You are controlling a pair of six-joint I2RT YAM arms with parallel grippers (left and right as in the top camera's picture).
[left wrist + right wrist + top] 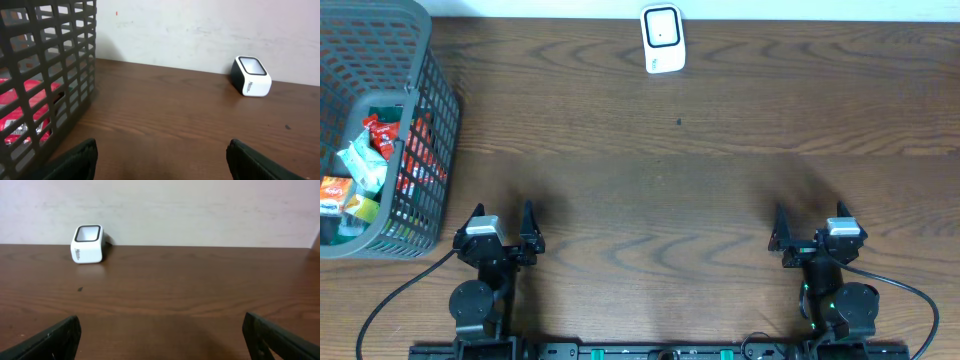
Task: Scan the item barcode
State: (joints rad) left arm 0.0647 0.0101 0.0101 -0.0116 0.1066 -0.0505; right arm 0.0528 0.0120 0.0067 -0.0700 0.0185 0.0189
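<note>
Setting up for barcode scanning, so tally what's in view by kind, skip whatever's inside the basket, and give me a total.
Basket: 1
Barcode scanner: 1
Grippers: 2, the left gripper and the right gripper, both open and empty
Total: 4

The left end effector [161,159] has its fingers [80,159] spread wide at the lower corners, with wooden tabletop [170,110] showing between them. At left, a dark mesh basket [47,75] holds red packets [22,107] — a white scanner [251,76] stands far right, near the wall [200,30].
</note>
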